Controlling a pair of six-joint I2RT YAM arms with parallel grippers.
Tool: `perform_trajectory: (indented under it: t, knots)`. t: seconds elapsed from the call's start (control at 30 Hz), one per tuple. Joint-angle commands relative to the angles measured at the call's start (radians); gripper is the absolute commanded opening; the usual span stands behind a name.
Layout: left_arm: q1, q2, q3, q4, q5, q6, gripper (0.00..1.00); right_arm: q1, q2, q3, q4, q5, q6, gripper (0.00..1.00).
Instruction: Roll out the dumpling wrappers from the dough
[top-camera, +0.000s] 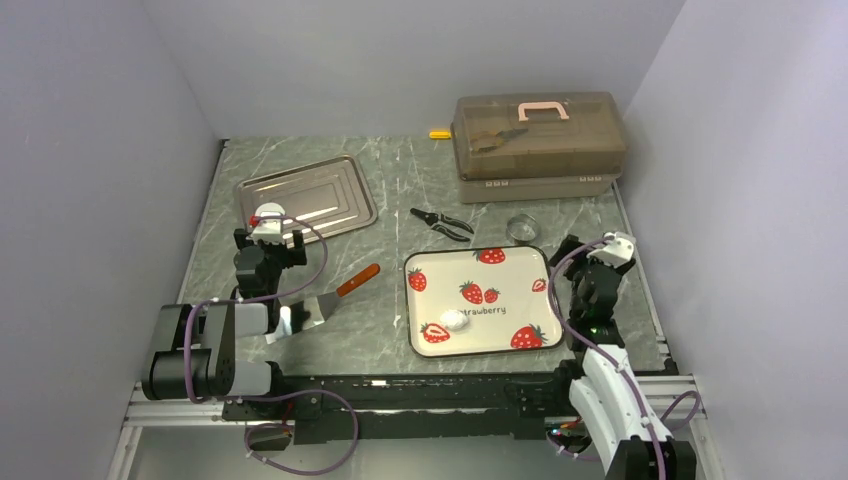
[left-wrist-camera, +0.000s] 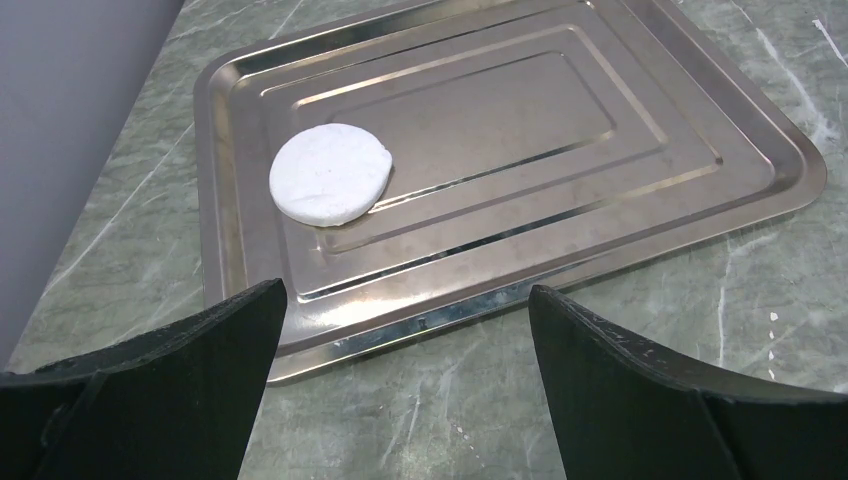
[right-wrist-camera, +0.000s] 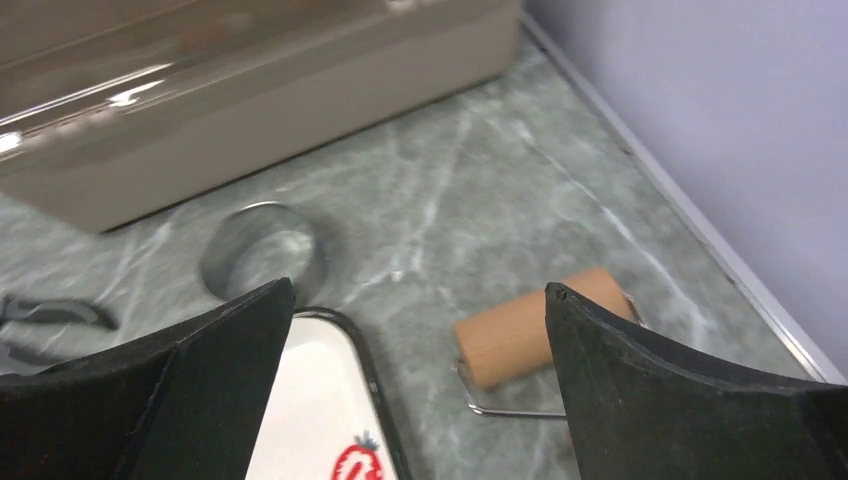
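Observation:
One dumpling wrapper (left-wrist-camera: 330, 172), a flat white disc, lies on the left part of a metal tray (left-wrist-camera: 600, 170). My left gripper (left-wrist-camera: 405, 290) hovers open and empty just before the tray's near edge (top-camera: 268, 238). A small white lump of dough (top-camera: 455, 320) sits near the front of the strawberry plate (top-camera: 500, 268). My right gripper (right-wrist-camera: 418, 288) hangs open and empty over the plate's far right corner (top-camera: 582, 265). The brown wooden roller (right-wrist-camera: 530, 335) lies on the table just right of that corner, partly behind my right finger.
A brown toolbox (top-camera: 538, 145) stands at the back right, with a clear round ring (right-wrist-camera: 262, 250) in front of it. Black pliers (top-camera: 440, 222) lie mid-table. A spatula (top-camera: 335, 295) rests left of the plate. Walls close in on both sides.

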Motion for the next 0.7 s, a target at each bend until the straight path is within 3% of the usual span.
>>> perform_trajectory:
  t: [0.0, 0.1, 0.13, 0.3, 0.4, 0.5, 0.67]
  knots:
    - [-0.003, -0.011, 0.019, 0.043, -0.011, 0.009, 0.99, 0.000, 0.013, 0.113, -0.233, 0.321, 0.132, 1.00]
    - [-0.004, -0.011, 0.018, 0.042, -0.011, 0.009, 0.99, -0.001, 0.052, 0.203, -0.542, 0.564, 0.469, 1.00]
    - [-0.003, -0.011, 0.019, 0.042, -0.011, 0.009, 0.99, -0.001, 0.064, 0.239, -0.594, 0.572, 0.477, 1.00]
    - [-0.003, -0.012, 0.017, 0.044, -0.011, 0.009, 0.99, -0.001, 0.093, 0.344, -0.635, 0.407, 0.245, 1.00]
    - [-0.003, -0.013, 0.014, 0.049, 0.015, 0.015, 0.99, 0.000, 0.150, 0.427, -0.644, 0.145, 0.036, 1.00]
    - [-0.003, -0.016, 0.006, 0.062, 0.020, 0.017, 0.99, -0.001, 0.230, 0.581, -0.788, -0.009, -0.120, 0.99]
    - [0.013, -0.032, -0.038, 0.133, 0.049, 0.014, 0.99, -0.002, 0.255, 0.700, -1.029, -0.098, -0.410, 0.93]
